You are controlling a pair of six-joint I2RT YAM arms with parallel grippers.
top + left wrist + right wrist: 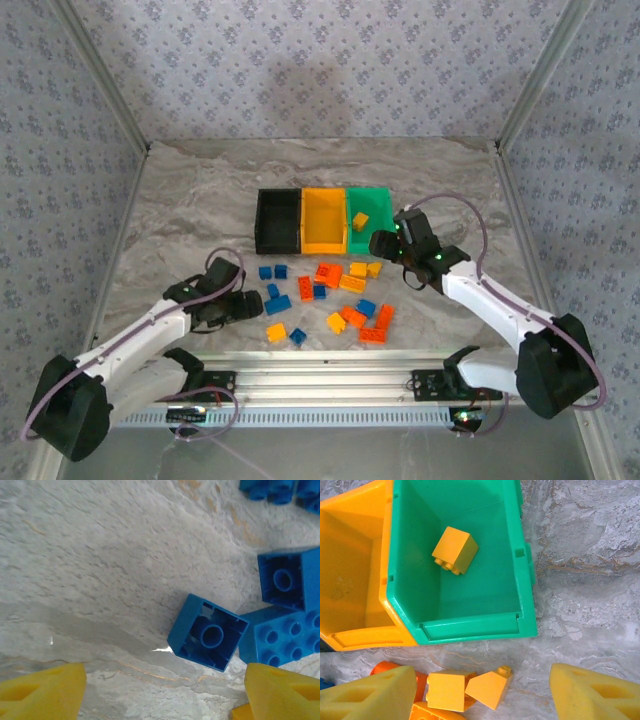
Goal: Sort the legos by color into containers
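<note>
The three joined containers stand mid-table: black bin point(278, 222), orange bin point(324, 222), green bin point(368, 205). One yellow brick point(455, 550) lies in the green bin point(470, 625). Blue, orange and yellow legos point(352, 318) are scattered in front of the bins. My left gripper point(245, 303) is open, low over the table at the left of the pile. An upturned blue brick point(207, 632) lies just ahead of its fingers point(42, 690). My right gripper point(385, 247) is open just in front of the green bin. A square yellow brick point(447, 690) and a sloped yellow brick point(490, 687) lie loose on the table below its fingers point(595, 695).
More blue bricks point(285, 577) lie to the right of the upturned one, one of them studs up point(287, 640). An orange brick point(422, 680) touches the square yellow one. The orange bin point(350, 570) sits directly left of the green one. Bare marble point(585, 580) lies right of the bins.
</note>
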